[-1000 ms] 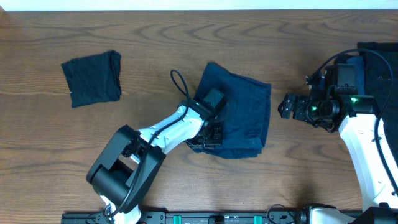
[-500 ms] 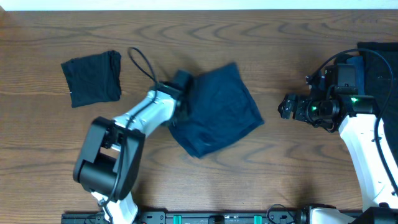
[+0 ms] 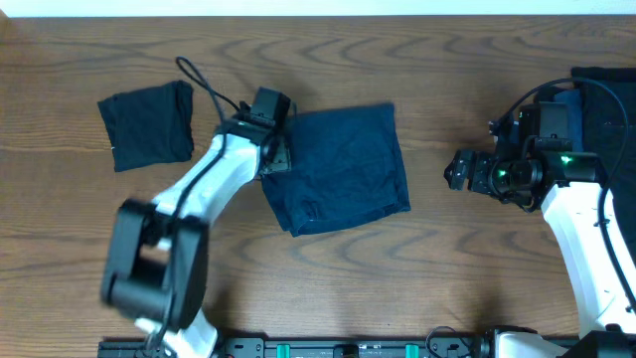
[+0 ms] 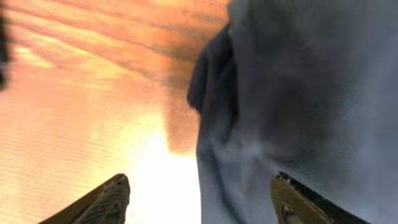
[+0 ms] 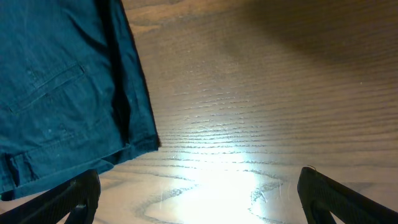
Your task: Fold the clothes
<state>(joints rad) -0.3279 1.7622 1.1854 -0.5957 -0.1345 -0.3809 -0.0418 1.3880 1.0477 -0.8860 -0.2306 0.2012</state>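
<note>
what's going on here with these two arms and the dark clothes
The left claw sits at the left edge of a folded navy garment in the middle of the table, jaws apart, not pinching the cloth. The right claw hangs open over bare wood to the garment's right. A smaller folded black garment lies at the far left, and more dark cloth is heaped at the right edge.

Bare tabletop (image 3: 427, 249) between navy garment (image 3: 343, 169) and right pincer (image 3: 450, 171).
</note>
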